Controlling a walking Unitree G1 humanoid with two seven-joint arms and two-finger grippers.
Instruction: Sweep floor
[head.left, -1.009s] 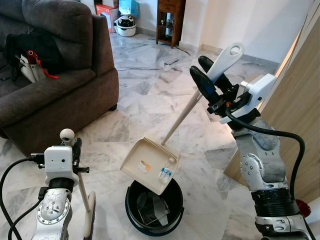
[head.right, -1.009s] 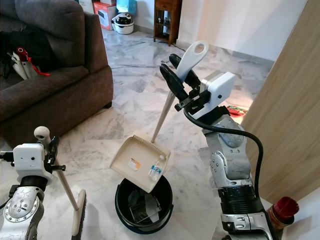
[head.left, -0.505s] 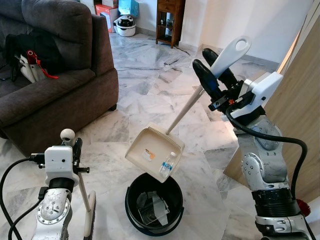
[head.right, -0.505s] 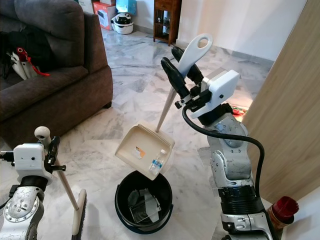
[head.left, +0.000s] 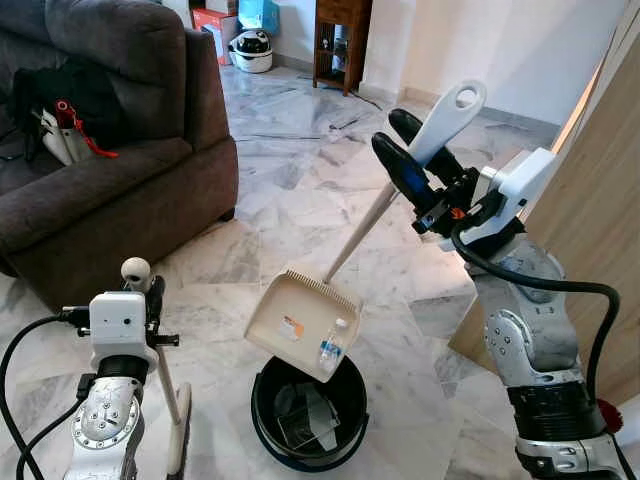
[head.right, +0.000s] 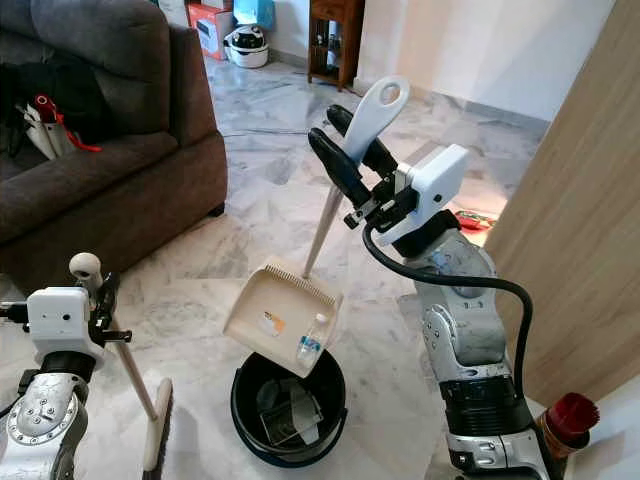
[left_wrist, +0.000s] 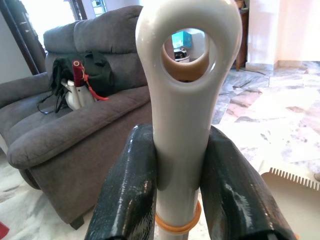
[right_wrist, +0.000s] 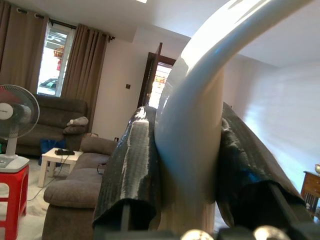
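**Dustpan tipped over the bucket, broom held at my left**

On the far left I see the dark grey sofa (head.left: 110, 170) with a black bag (head.left: 60, 105) on its seat. In front of it my left gripper (left_wrist: 182, 200) is pinched on the white handle of the broom (head.left: 172, 415), both black fingers (left_wrist: 127, 195) pressed to its sides; the broom stands leaning, its head down on the marble floor (head.left: 290, 200) beside my left arm.

Toward the middle sits the black bucket (head.left: 308, 408) on the floor, with clear wrappers inside. The cream dustpan (head.left: 302, 322) hangs tilted just above its rim, and a small plastic bottle (head.left: 332, 346) lies at the pan's low edge.

On my right, the right gripper (head.left: 415, 165) is clamped around the dustpan's long white handle (head.left: 375, 215), near its looped top. A wooden panel (head.left: 600, 200) stands at the far right.
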